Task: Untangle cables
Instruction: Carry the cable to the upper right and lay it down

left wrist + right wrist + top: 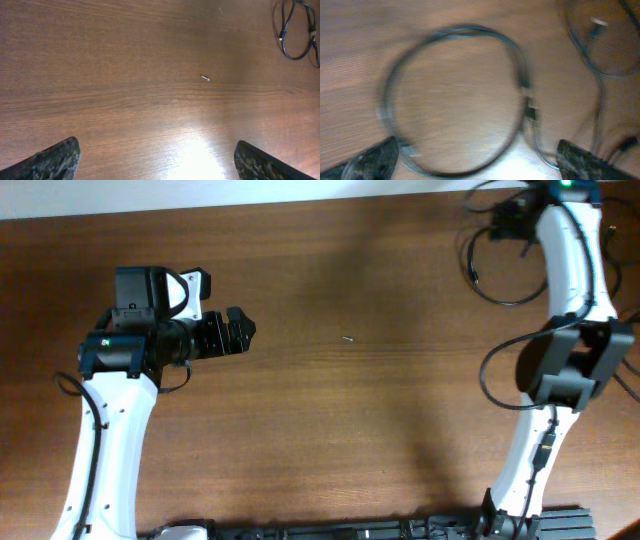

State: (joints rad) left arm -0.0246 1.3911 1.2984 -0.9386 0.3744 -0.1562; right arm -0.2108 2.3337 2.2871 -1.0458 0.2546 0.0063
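Note:
The cables are thin black cords looped at the far right corner of the wooden table [330,410]. One loop [474,275] shows in the overhead view beside the right arm. In the right wrist view, blurred, a round loop [455,30] lies under and between my fingers, and a second loop [600,70] with a small plug lies at the upper right. My right gripper [477,162] is open just above them; it also shows in the overhead view [510,218]. My left gripper [242,330] is open and empty over bare wood [157,167], far from the cables [295,35].
A tiny light speck [348,338] lies mid-table, also in the left wrist view [205,77]. A thicker black wire [487,375] loops off the right arm. The table's far edge [300,202] runs just behind the cables.

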